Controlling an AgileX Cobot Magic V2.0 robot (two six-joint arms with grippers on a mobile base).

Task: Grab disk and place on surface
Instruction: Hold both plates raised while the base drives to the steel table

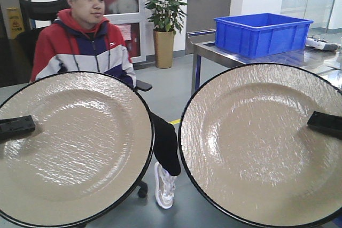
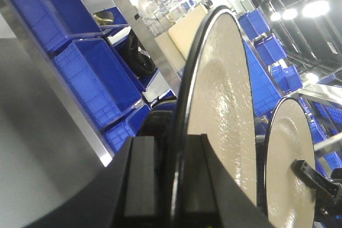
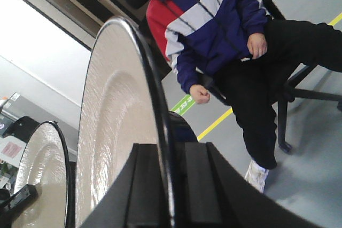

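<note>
Two large beige disks with black rims fill the front view, held up side by side and facing the camera. My left gripper (image 1: 21, 125) is shut on the outer rim of the left disk (image 1: 75, 148). My right gripper (image 1: 320, 122) is shut on the outer rim of the right disk (image 1: 262, 148). In the left wrist view the left gripper (image 2: 176, 185) clamps its disk (image 2: 224, 105) edge-on, with the other disk (image 2: 291, 169) beyond. In the right wrist view the right gripper (image 3: 171, 185) pinches its disk (image 3: 117, 126). The dark grey taped surface is out of view.
A person in a red, white and blue jacket (image 1: 85, 41) sits on a chair just behind the disks. A blue bin (image 1: 262, 33) stands on a steel table (image 1: 214, 52) at the back right. Blue crates (image 2: 91, 84) fill shelves on the right.
</note>
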